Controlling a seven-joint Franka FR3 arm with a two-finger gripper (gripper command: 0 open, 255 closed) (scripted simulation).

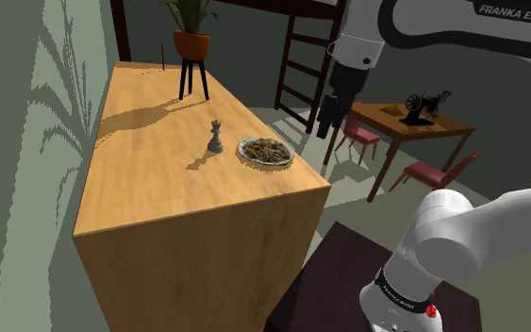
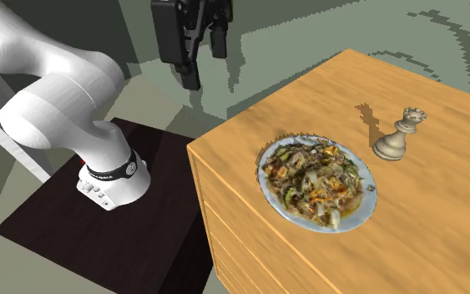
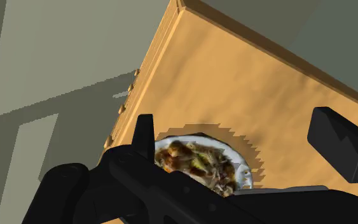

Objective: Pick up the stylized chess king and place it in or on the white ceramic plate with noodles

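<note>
Grey-green walls and a pale floor surround a tall wooden cabinet [image 1: 159, 179] whose broad top carries everything of interest. In the shoulder view, a dark ladder [image 1: 301, 57] and a small dining table [image 1: 428, 125] with red chairs [image 1: 359, 138] stand beyond it. The white arm [image 2: 49, 75] rises from its dark stand [image 2: 66, 225] beside the cabinet and bends over towards it. At the far end of the cabinet top a potted plant [image 1: 191, 38] in an orange pot sits on a black stool.

The black gripper [image 2: 204, 63] hangs in the air off the cabinet's near edge, higher than the top and holding nothing. In the wrist view its two fingers [image 3: 145, 137] stand wide apart, with the noodles showing between them.

The white plate [image 2: 264, 179] lies flat near that edge, heaped with brownish noodles flecked green and orange.

The chess king [image 2: 398, 134] stands upright on the bare wood just beside the plate, not touching it, on the side away from the arm and well apart from the gripper. It is pale, ivory-grey, with a round base, a narrow waist, a flared crown and a small cross on top, and it throws a shadow on the wood.
</note>
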